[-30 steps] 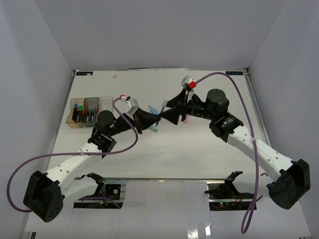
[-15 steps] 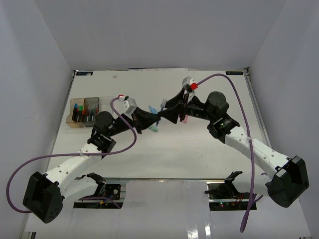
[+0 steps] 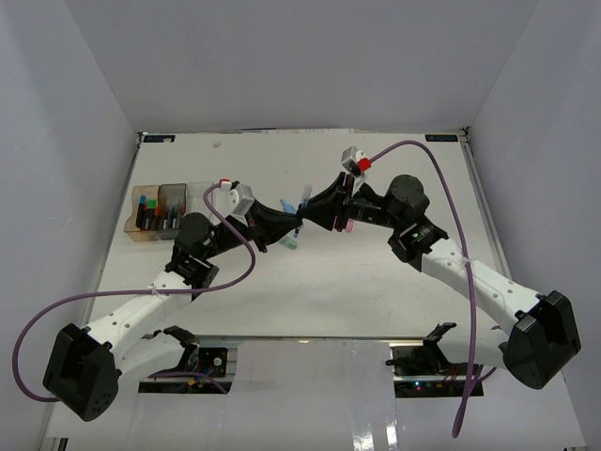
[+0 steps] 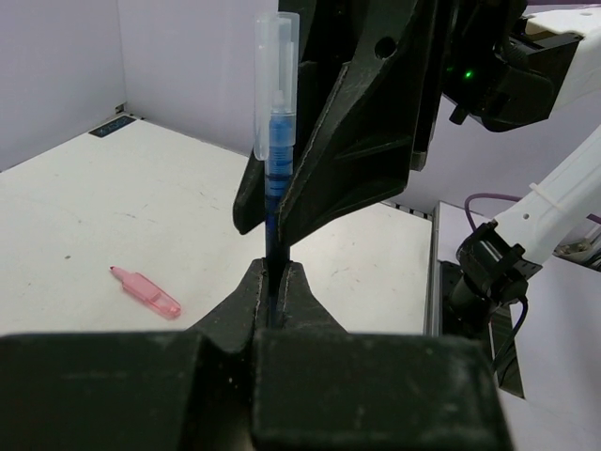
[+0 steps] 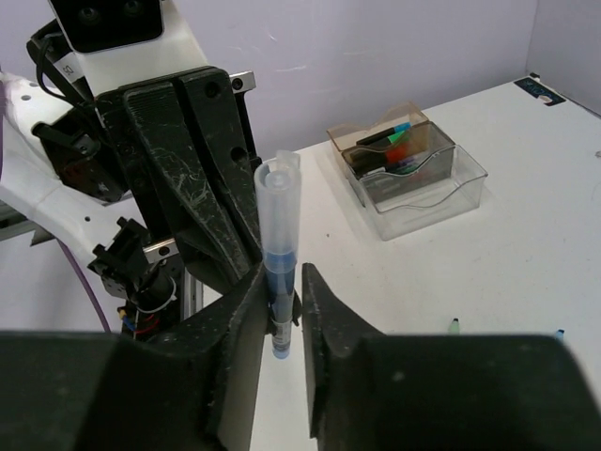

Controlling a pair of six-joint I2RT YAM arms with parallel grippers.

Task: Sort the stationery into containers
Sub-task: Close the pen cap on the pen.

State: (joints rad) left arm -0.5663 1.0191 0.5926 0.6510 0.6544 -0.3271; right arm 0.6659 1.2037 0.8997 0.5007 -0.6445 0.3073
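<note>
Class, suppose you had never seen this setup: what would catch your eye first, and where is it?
Mid-table, a blue pen is shared: the left gripper pinches it while the right gripper flanks its barrel with both fingers. On the table's left side, three joined boxes already hold a few markers.

Bright, even overhead light washes the white table point(image 3: 376, 282), leaving only faint, soft shadows beneath the arms. Its glossy near edge carries glare. In the wrist views the blue pen point(image 4: 275, 141) is crisp, while each camera's own gripper point(image 4: 275, 272) in the foreground is dark and soft.
</note>
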